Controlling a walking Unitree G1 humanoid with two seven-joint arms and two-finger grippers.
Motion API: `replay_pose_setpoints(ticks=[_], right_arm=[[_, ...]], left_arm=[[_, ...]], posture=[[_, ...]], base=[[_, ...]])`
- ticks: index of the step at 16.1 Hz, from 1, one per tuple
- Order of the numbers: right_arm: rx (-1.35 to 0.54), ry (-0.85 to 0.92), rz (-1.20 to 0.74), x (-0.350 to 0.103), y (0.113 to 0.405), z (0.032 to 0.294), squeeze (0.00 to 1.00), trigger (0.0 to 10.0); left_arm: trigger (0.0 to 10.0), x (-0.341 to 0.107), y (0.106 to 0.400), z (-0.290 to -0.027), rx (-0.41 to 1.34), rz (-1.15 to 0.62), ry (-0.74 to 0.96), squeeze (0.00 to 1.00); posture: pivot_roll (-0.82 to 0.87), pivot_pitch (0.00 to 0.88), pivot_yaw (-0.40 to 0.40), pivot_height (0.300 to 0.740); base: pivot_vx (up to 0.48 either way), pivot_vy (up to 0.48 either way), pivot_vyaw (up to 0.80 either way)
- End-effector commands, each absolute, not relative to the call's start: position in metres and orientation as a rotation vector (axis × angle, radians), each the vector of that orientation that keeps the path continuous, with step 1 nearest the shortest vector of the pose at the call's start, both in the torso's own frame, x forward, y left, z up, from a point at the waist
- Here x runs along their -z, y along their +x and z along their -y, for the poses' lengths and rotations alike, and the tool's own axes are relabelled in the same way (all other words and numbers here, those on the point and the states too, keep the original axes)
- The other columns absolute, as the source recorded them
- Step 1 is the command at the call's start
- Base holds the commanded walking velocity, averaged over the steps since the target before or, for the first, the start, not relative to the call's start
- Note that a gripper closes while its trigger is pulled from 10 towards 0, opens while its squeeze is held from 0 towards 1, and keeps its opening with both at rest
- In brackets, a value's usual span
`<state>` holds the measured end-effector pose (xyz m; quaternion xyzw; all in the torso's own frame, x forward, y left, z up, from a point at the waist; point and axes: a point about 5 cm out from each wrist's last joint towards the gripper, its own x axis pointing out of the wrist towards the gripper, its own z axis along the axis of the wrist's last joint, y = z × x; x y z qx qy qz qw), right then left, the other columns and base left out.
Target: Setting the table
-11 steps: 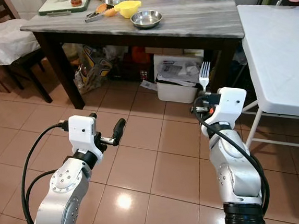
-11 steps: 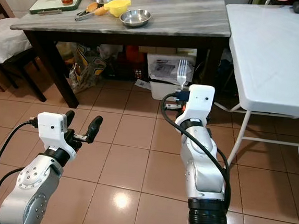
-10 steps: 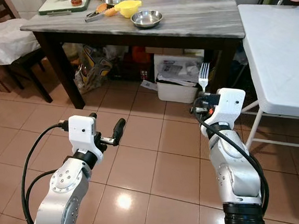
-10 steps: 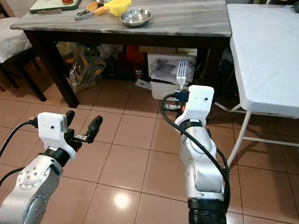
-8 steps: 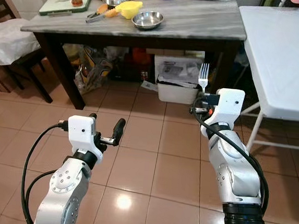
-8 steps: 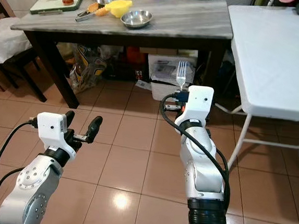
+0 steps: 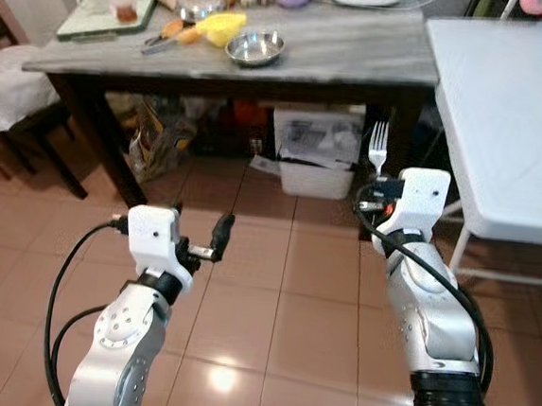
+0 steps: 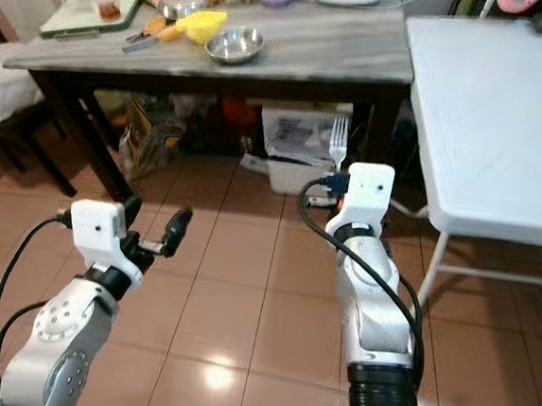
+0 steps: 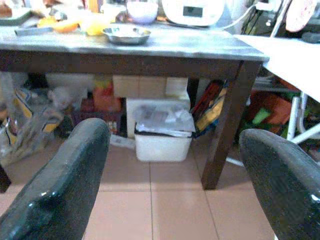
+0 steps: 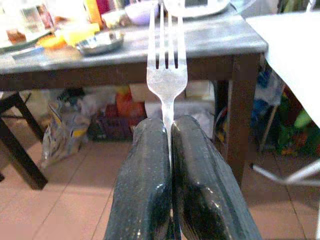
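Tiled floor fronts a dark table. Right gripper pinches a fork upright, tines pointing up. Left gripper hangs spread apart, holding nothing.

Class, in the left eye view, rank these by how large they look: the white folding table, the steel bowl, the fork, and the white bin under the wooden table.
1. White folding table
2. White bin
3. Steel bowl and fork: look alike in size; the fork, held by the right gripper, is nearer the camera, so unranked.
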<state>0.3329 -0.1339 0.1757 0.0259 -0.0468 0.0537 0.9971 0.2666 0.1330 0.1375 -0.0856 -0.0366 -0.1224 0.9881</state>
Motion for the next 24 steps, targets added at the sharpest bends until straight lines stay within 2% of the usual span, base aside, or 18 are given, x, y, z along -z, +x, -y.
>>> replay_pose_setpoints(ticks=[1,9,24], right_arm=[[-0.135,0.058,0.095,-0.1753,0.3324,0.1226,0.0,10.0],[-0.115,0.058,0.093,-0.1716,0.3318,0.1253,0.0,10.0],[-0.136,0.062,0.104,-0.1715,0.3341,0.1199,0.0,10.0]], left_arm=[[10.0,-0.1365,0.265,-0.1407,0.23,0.064,-0.154,0.0],[10.0,-0.1379,0.2661,-0.1401,0.244,0.062,-0.15,0.0],[10.0,-0.1376,0.2676,-0.1401,0.236,0.071,-0.151,0.0]], posture=[[-0.15,0.14,0.134,0.74],[-0.15,0.145,0.143,0.74],[-0.15,0.13,0.13,0.74]], base=[[0.349,0.0,0.0],[0.353,0.0,0.0],[0.48,0.0,0.0]])
